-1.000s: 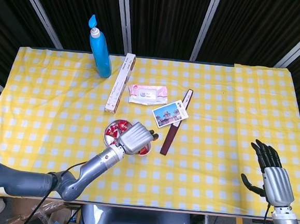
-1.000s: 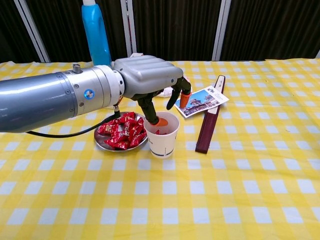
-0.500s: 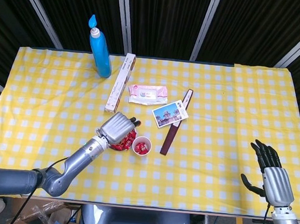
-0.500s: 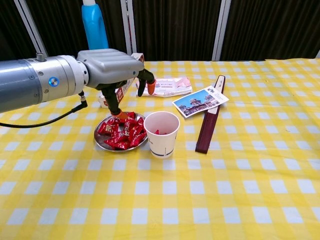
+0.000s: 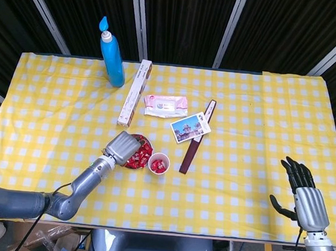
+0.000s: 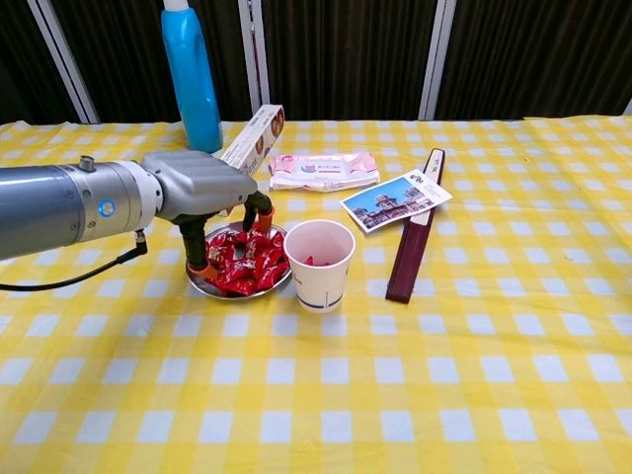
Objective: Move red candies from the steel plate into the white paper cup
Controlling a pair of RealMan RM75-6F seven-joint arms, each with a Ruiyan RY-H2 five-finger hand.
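The steel plate (image 5: 140, 136) (image 6: 233, 293) holds a pile of red candies (image 5: 140, 155) (image 6: 242, 269) left of the table's middle. Just to its right stands the white paper cup (image 5: 158, 164) (image 6: 321, 275), upright, with some red candy showing inside. My left hand (image 5: 121, 146) (image 6: 202, 194) is lowered over the plate's left side, its fingertips (image 6: 197, 263) spread and reaching down among the candies. I see no candy lifted in it. My right hand (image 5: 302, 192) hangs open near the table's front right edge, in the head view only.
Behind the plate lie a long white box (image 5: 134, 99) (image 6: 253, 139), a pink wipes pack (image 5: 165, 106) (image 6: 323, 170) and a blue bottle (image 5: 112, 54) (image 6: 193, 74). A postcard (image 5: 190, 127) (image 6: 397, 200) and a dark strip (image 5: 194, 143) (image 6: 413, 247) lie right of the cup.
My left hand has moved left, from above the cup back to the plate, and come down onto the candies. The right hand has not moved.
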